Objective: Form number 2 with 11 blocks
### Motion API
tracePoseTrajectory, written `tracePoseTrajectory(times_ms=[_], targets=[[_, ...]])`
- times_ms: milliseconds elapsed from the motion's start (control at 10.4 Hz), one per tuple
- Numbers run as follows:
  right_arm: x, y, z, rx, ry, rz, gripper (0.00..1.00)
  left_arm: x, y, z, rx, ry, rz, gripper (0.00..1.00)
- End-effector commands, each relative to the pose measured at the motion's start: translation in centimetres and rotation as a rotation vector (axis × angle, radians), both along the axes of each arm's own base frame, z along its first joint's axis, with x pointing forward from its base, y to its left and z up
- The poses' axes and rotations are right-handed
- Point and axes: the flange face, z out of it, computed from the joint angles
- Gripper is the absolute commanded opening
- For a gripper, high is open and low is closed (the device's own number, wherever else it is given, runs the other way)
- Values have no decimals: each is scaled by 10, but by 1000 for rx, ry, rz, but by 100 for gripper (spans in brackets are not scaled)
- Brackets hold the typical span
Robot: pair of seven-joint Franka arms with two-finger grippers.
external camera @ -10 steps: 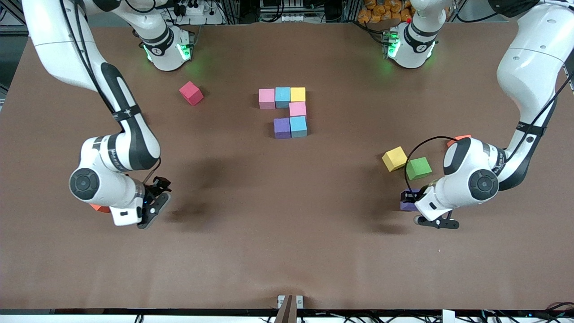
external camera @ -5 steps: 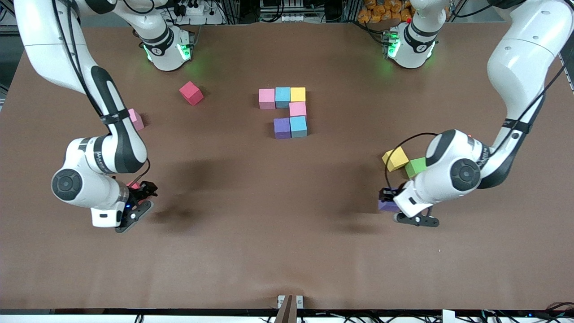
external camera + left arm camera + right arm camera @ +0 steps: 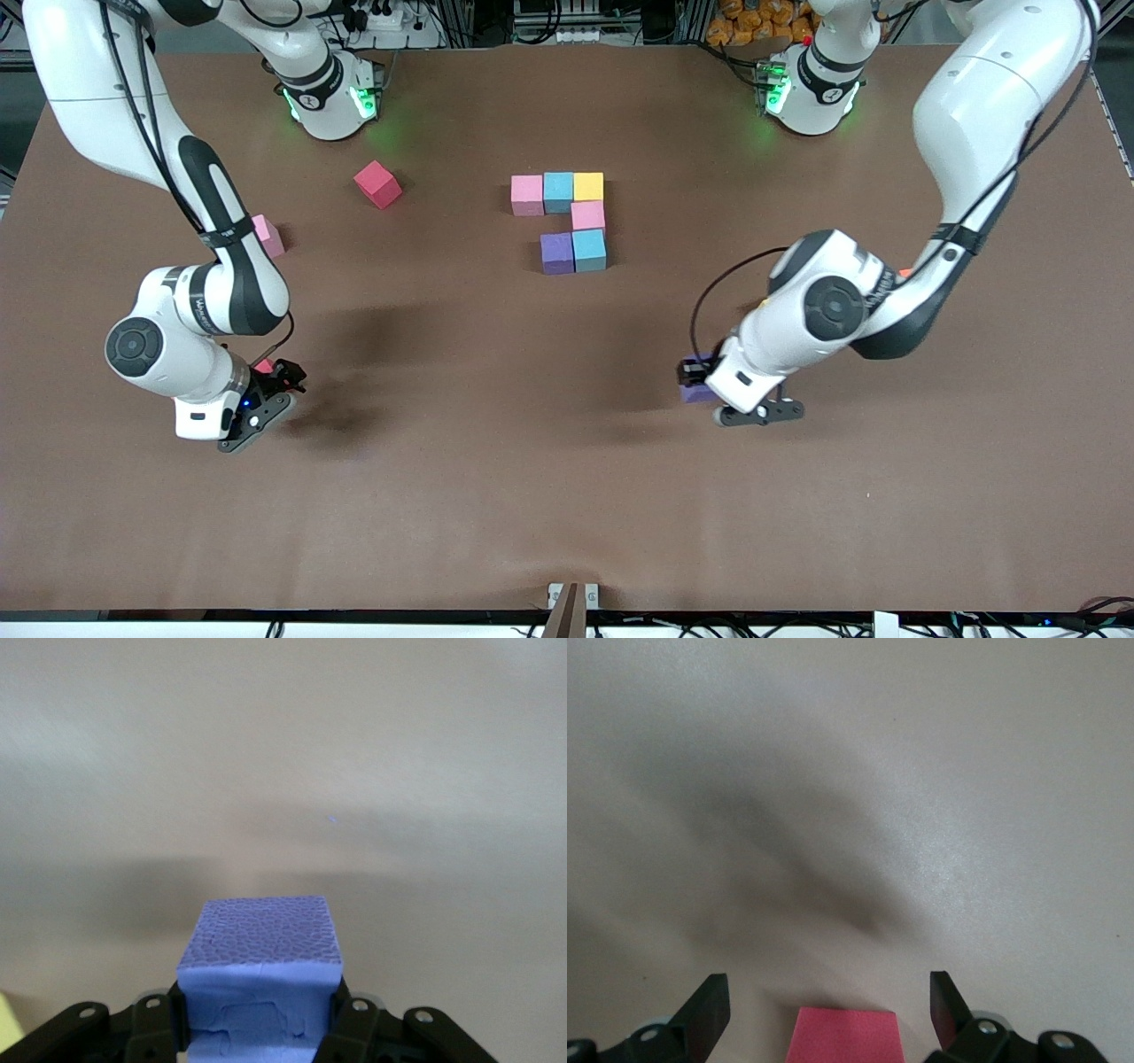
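My left claw was clamped on a purple block, carried in the air over bare desk toward the desk's middle. The block looked like matte foam with a pebbled skin: light, a little soft, unlikely to slip. I judged two flat, parallel faces the right place to pinch, as I had it, and gently, since foam squashes.

My right claw hung with its fingers spread wide, a pinkish-red block lying between them, ungripped.

The number 2 stood unfinished, six blocks near the desk's middle. A red block and a pink block lay loose toward the right arm's end.
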Motion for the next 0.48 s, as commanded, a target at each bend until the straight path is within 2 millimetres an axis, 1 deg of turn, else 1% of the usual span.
tracePoseTrajectory(times_ms=[0, 96, 192, 288, 384], targets=[[-6, -8, 11, -34, -23, 4, 100, -23, -42, 15, -12, 48, 171, 31], [-8, -16, 9, -41, -15, -7, 100, -39, -69, 19, -15, 69, 226, 31], [-15, -16, 2, -40, -1, -6, 100, -55, -95, 22, -17, 90, 300, 31], [-17, -18, 0, -41, 5, -6, 100, -72, -123, 27, -21, 112, 387, 31], [-19, -30, -3, -40, 13, -23, 100, -87, -146, 30, -26, 130, 461, 31]])
